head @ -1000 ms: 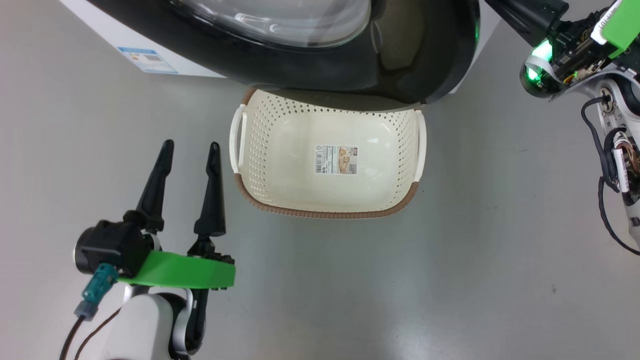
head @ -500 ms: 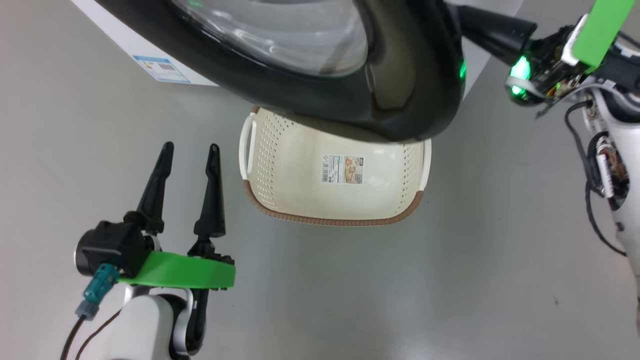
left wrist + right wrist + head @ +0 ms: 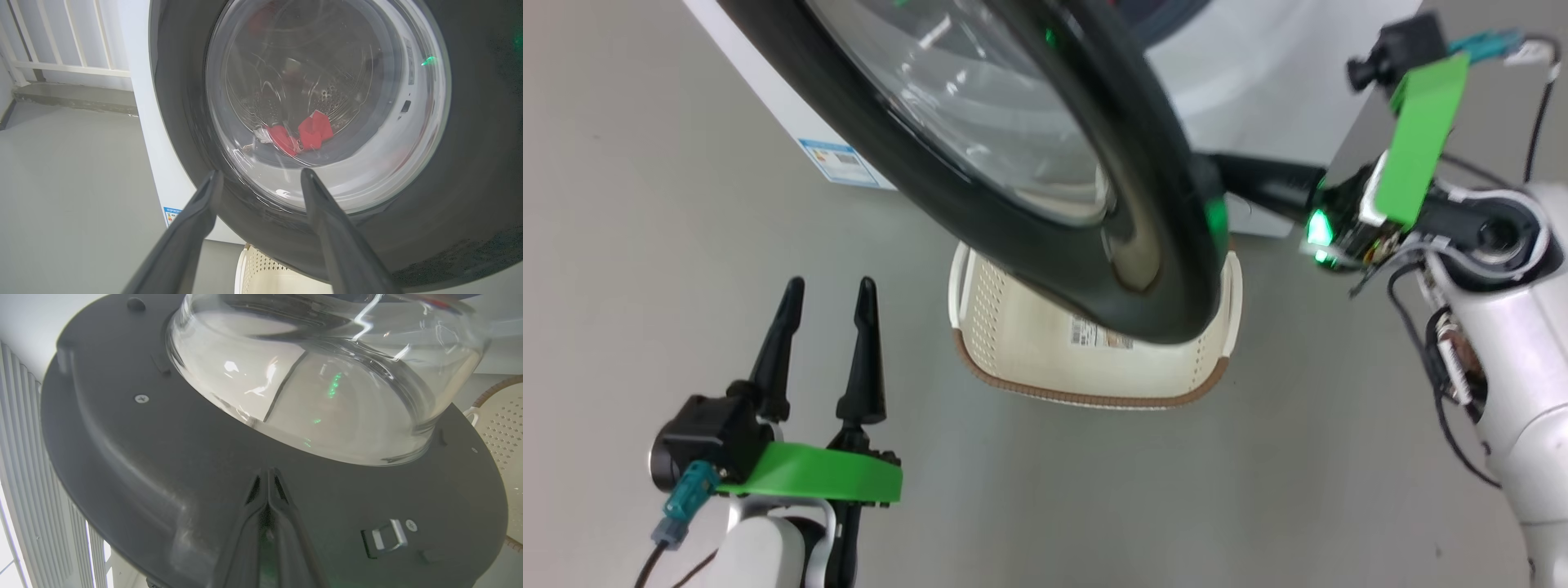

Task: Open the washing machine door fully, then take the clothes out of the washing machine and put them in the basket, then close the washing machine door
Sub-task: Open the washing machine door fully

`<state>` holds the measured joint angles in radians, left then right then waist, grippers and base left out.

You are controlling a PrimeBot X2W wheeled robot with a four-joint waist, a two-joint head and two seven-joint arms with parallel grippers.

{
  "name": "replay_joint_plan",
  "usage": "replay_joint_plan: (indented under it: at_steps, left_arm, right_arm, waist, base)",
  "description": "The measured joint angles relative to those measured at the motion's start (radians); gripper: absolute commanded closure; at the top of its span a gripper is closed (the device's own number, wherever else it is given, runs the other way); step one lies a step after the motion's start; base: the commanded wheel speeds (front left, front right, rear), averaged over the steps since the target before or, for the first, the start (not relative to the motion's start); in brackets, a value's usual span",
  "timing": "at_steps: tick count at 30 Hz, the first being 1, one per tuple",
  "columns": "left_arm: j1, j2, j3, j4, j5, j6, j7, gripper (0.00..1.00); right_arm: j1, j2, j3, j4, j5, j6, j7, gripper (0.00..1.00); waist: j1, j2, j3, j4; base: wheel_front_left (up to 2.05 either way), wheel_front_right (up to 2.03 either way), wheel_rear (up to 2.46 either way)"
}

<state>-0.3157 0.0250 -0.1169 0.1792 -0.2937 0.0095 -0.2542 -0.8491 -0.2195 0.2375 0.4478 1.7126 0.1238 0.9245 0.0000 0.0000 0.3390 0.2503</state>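
Observation:
The washing machine door (image 3: 1013,237), with its glossy black rim and clear glass bowl, stands partly swung out from the white washing machine (image 3: 1258,90) and hangs over the basket (image 3: 1094,384). My right gripper (image 3: 1217,171) is shut, and its tips press on the door's inner face (image 3: 163,465) below the glass bowl (image 3: 327,396). My left gripper (image 3: 825,286) is open and holds nothing, low at the left above the floor. In the left wrist view my left gripper (image 3: 259,175) points at the door's outer side (image 3: 470,163), and the red and white clothes (image 3: 304,132) show through the glass in the drum.
A blue label (image 3: 837,162) is stuck on the machine's lower front. The door latch (image 3: 386,537) sits to the right of my right fingers. A white railing (image 3: 61,49) stands to the machine's left. Grey floor (image 3: 1258,490) surrounds the basket.
The door has swung further out and now covers more of the basket. My right gripper has travelled with it, pressed on its inner side. The head camera shifted; the left gripper has moved a little.

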Motion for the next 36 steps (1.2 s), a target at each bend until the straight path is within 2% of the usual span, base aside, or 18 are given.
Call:
replay_joint_plan:
  at_steps: [11, 28, 36]
  left_arm:
    - [0.054, 0.000, 0.014, 0.019, 0.000, -0.001, 0.000, 0.00]
    - [0.096, 0.001, -0.006, 0.034, 0.000, -0.001, 0.000, 0.00]
    - [0.107, 0.003, -0.020, 0.042, -0.008, -0.001, 0.000, 0.00]
  right_arm:
    - [0.100, 0.050, 0.003, 0.004, -0.027, 0.000, 0.021, 1.00]
    - [0.203, 0.120, 0.035, 0.036, -0.053, 0.000, 0.020, 1.00]
    - [0.234, 0.130, 0.046, 0.056, -0.055, 0.000, 0.017, 1.00]
  waist:
    - [0.0000, 0.0000, -0.103, 0.050]
    - [0.0000, 0.0000, -0.201, 0.173]
    - [0.0000, 0.0000, -0.246, 0.230]
  base:
    - [0.00, 0.00, 0.00]
    - [0.00, 0.00, 0.00]
    - [0.00, 0.00, 0.00]
